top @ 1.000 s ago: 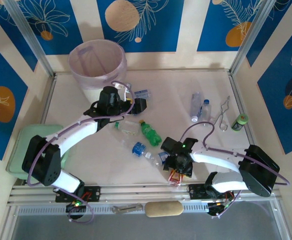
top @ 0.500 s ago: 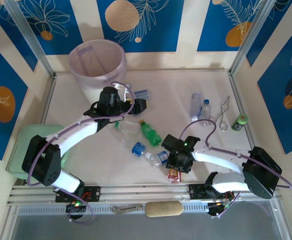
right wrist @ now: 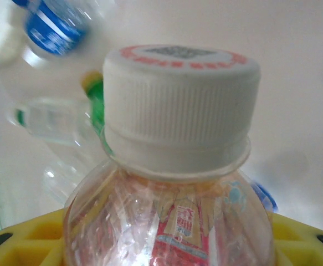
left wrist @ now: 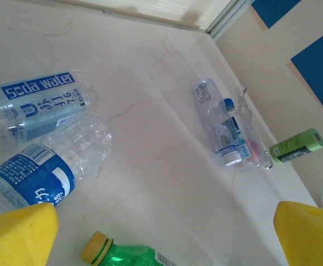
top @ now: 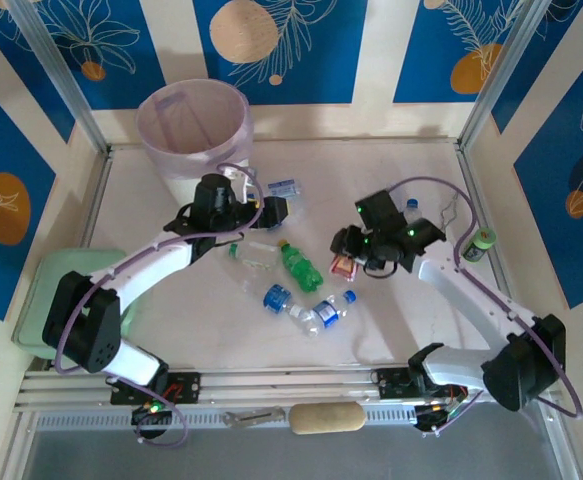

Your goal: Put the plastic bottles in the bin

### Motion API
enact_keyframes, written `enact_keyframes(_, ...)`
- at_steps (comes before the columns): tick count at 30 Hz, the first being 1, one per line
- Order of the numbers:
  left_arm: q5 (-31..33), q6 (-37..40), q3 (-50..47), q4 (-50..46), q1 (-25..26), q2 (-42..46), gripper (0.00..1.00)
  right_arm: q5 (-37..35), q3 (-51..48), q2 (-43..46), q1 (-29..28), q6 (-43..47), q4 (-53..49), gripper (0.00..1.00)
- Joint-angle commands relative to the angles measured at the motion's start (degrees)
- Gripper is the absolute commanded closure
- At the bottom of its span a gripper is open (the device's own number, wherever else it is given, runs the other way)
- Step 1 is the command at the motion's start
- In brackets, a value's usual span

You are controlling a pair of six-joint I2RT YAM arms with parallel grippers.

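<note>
1. The right gripper is clamped on a red-labelled plastic bottle and holds it above the middle of the bench. In the right wrist view the bottle's white ribbed cap stands up between the yellow pads.
2. The left gripper hangs just right of the bin, with its jaws spread wide. Nothing sits between its yellow fingertips.
3. The bin, a white bucket with a pale lilac liner, stands at the far left corner of the bench.
4. A green bottle, two blue-labelled bottles and a clear crumpled bottle lie around the middle of the bench. A "Soda water" bottle lies beside the left gripper.
5. Two clear bottles lie side by side toward the right edge, with a light green can near them.
6. A tan roll lies at the near edge, and a pale green tray at the left edge.
</note>
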State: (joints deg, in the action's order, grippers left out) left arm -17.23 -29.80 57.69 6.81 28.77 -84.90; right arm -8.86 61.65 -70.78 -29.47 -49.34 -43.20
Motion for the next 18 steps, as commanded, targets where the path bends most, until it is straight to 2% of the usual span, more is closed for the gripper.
enact_keyframes(1,-5.73,-1.76,1.81,2.21,-0.56,-0.57,0.00,3.93,3.46,-4.59,2.62,5.78,7.84,0.51)
enact_keyframes(7,-11.85,-4.58,1.58,4.88,-0.47,-2.69,0.00,7.88,6.56,-12.19,5.13,3.63,23.17,0.51)
enact_keyframes(12,-18.41,-7.79,1.55,8.78,-0.30,-4.51,0.00,9.29,13.41,-18.13,5.03,6.88,26.22,0.51)
enact_keyframes(18,-20.69,-9.26,1.54,10.57,0.74,-5.93,0.00,13.16,16.84,-21.16,4.48,5.85,31.15,0.52)
